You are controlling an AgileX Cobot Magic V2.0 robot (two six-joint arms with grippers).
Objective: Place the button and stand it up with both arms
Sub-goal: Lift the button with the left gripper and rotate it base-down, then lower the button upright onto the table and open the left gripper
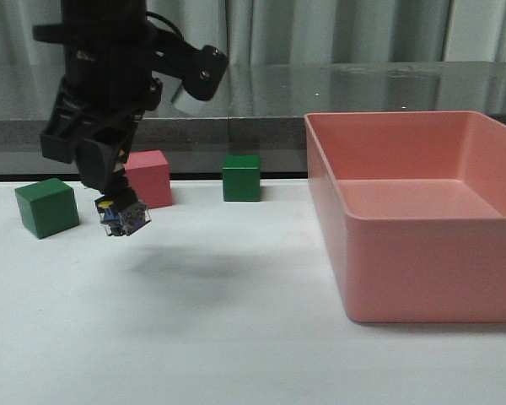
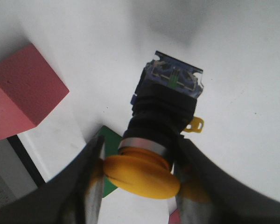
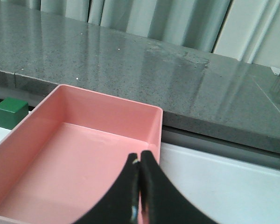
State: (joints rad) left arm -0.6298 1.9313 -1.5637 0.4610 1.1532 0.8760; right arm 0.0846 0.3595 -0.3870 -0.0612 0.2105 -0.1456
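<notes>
The button point(image 1: 121, 216) hangs a little above the white table at the left, tilted, its clear bluish base lowest. My left gripper point(image 1: 110, 198) is shut on it. In the left wrist view the yellow cap point(image 2: 142, 176) sits squeezed between the two black fingers point(image 2: 79, 186), with the black body and clear base point(image 2: 173, 79) pointing away toward the table. My right gripper point(image 3: 139, 161) is shut with nothing in it, hovering over the near right corner of the pink bin point(image 3: 84, 158). The right arm does not show in the front view.
A pink cube point(image 1: 149, 178) stands just behind the held button, with green cubes at the far left point(image 1: 46, 207) and mid back point(image 1: 241, 177). The large pink bin point(image 1: 422, 219) fills the right side. A grey ledge point(image 1: 320, 93) runs behind the table.
</notes>
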